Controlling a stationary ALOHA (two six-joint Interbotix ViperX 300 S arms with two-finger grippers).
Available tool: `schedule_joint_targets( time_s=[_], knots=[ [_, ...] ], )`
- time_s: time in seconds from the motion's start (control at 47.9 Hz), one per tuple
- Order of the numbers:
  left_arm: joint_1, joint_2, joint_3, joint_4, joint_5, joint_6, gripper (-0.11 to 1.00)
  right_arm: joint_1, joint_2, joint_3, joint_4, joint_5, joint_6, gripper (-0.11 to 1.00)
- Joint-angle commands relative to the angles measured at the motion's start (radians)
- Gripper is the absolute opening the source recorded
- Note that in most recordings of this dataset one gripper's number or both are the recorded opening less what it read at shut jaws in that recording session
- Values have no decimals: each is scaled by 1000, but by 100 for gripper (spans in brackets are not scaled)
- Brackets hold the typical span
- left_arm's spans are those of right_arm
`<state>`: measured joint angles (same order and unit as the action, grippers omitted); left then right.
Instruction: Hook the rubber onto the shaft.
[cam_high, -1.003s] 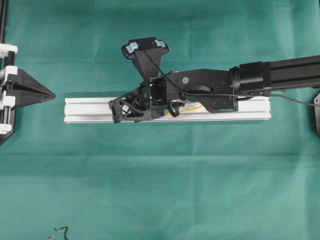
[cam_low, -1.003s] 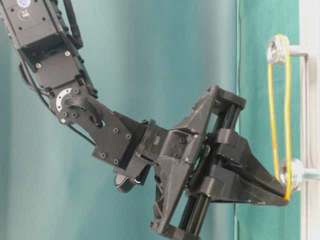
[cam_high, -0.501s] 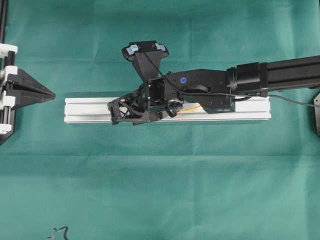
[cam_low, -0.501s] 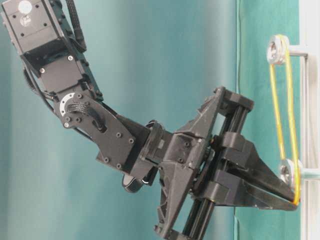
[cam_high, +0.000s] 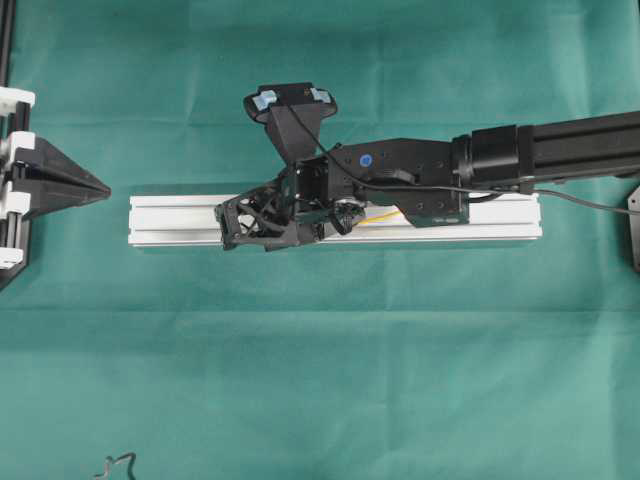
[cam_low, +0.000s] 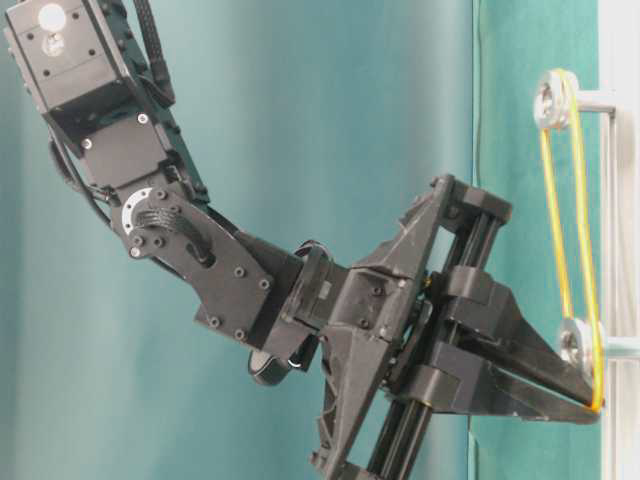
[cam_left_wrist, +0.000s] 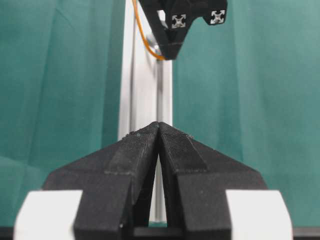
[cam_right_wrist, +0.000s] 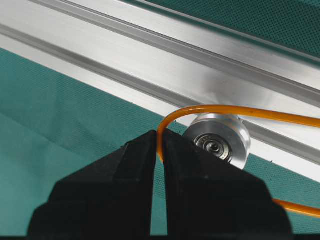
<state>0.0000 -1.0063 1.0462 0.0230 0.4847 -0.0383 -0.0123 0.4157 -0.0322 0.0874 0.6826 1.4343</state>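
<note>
Right tool (cam_right_wrist: 159, 150) is clamped shut on the band (cam_right_wrist: 235, 111), pinching the loop's end between its fingertips just beside the near pulley (cam_right_wrist: 216, 137). Left tool (cam_left_wrist: 158, 131) sits closed and empty, well apart, at the far end of the rail.

Largest first: the green counter (cam_high: 320, 380) carries the rail (cam_high: 180, 220) lying across its middle, and the right arm reaches in along it from the right of the overhead view. On the rail's side stand two small pulleys on shafts. In the table-level view the band already runs round the far pulley (cam_low: 551, 98) and stretches taut down to the fingertips, which hold it just past the near one (cam_low: 575, 344).

The step in hand looks like seating the stretched end on the near pulley. To do it well, I judge the tool should keep the band tensioned, carry the loop fully beyond the pulley's rim, line it up with the groove, then ease back toward the far pulley before letting go. Releasing early, or out of line, would likely let the band snap off.
</note>
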Motion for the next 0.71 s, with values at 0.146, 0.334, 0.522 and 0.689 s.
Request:
schedule_joint_targets(
  time_s=[0.146,0.334,0.522,0.689],
  knots=[
    [3,6,-21,2,-5,0,2,35,-17,-11,20,9,0,8],
    [2,5,-23,2,-5,0,2,44,-37,3,17,40,-3,8],
    [2,5,-23,2,-5,0,2,49,-63,34,12,49,-5,8],
    [3,5,-23,2,-5,-2,2,52,-92,74,5,51,-2,8]
  ],
)
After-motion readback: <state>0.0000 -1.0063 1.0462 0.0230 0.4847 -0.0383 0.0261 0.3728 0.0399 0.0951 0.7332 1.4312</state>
